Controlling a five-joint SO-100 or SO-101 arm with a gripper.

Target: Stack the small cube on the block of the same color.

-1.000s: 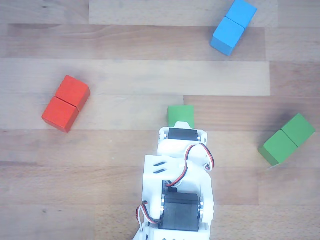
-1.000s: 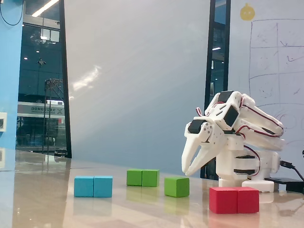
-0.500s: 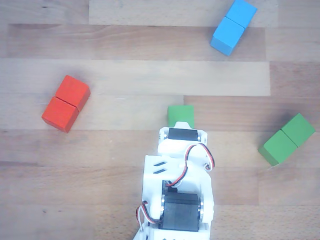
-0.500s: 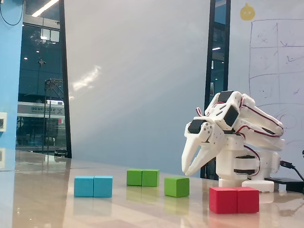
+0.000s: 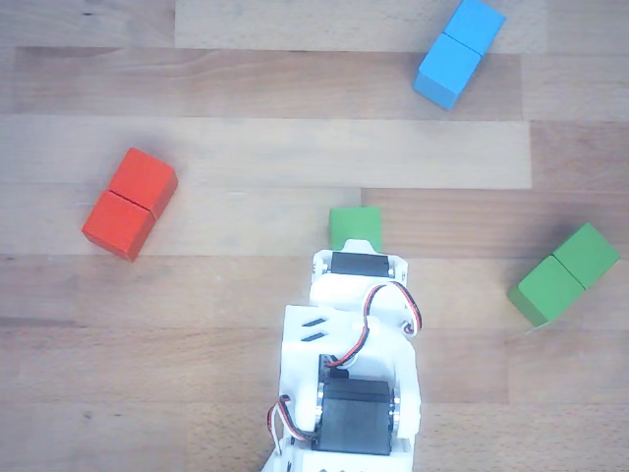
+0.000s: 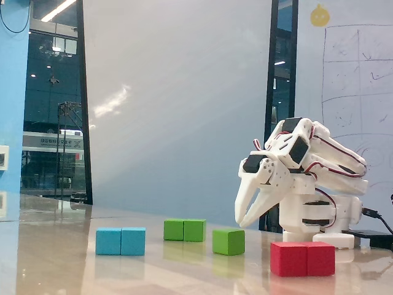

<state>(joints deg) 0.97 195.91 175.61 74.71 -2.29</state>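
In the other view the small green cube (image 5: 354,227) lies on the table just beyond my arm's white wrist (image 5: 355,285), which hides the fingers there. The long green block (image 5: 564,273), with a seam across its middle, lies far right. In the fixed view my gripper (image 6: 242,222) points down, its tips close together with nothing between them. It hangs just above and slightly right of the small cube (image 6: 228,241). The long green block (image 6: 185,230) lies behind and to the left there.
A red two-cube block (image 5: 130,204) lies at the left and a blue one (image 5: 459,52) at the top right of the wooden table (image 5: 246,147). In the fixed view the red block (image 6: 303,258) is nearest the camera and the blue block (image 6: 121,241) is at the left.
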